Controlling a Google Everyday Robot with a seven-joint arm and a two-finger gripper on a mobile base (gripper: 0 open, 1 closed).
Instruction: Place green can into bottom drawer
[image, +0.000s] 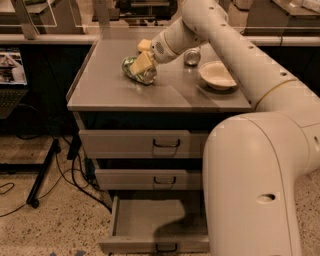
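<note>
Reaching from right across cabinet top (110, 92), arm (240, 55) stretched long, wrist angled down-left; gripper (143, 54) spread apart, poised right over green can (133, 70) lying tilted on top; bottom drawer (147, 220) pulled open below

Saw only part of the green can (133, 71) beneath the gripper (139, 56) on the tabletop (110, 92), lost the bottom drawer's (145, 218) right side behind the arm (250, 175), itself cut off right and below.
</note>
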